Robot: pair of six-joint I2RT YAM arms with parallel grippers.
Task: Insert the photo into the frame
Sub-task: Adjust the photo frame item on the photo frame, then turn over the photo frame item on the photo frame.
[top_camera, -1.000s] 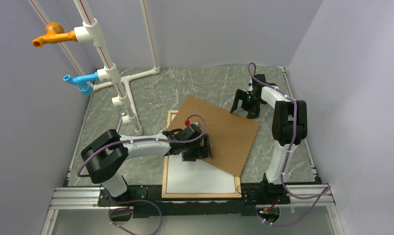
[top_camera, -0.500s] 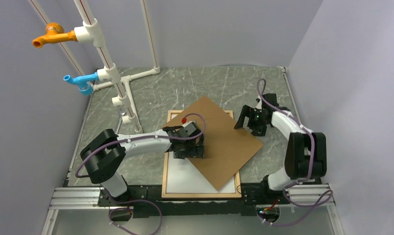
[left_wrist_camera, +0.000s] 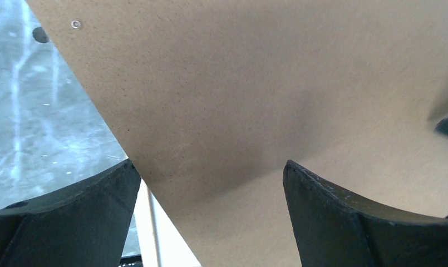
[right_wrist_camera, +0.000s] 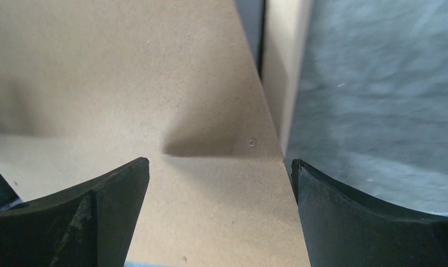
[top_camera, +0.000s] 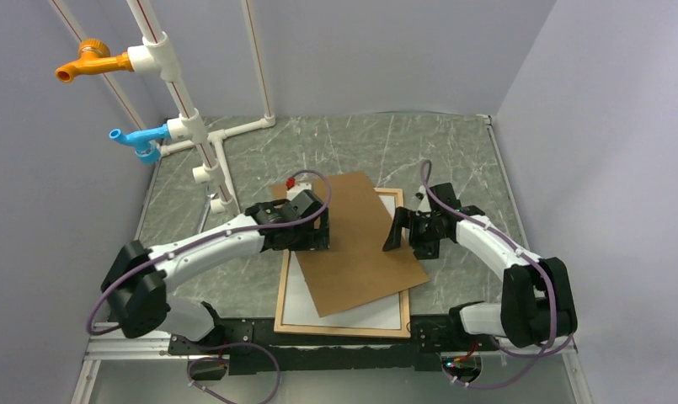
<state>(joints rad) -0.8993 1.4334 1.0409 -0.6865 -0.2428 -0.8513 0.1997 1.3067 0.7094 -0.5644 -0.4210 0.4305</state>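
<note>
Marbled table (top_camera: 360,143), backing board (top_camera: 360,244) hiding most of photo (top_camera: 369,318) and frame (top_camera: 344,333)

No readable text, label, brand, number or sign shows in any view

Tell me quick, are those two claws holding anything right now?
Left gripper: open, over the board, holding nothing.
Right gripper: open, over the board, holding nothing.

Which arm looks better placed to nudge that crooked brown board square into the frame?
Probably left: the left pincer, open, sits by the board's far left corner, which overhangs the frame. The right pincer sits mid-edge.
</note>
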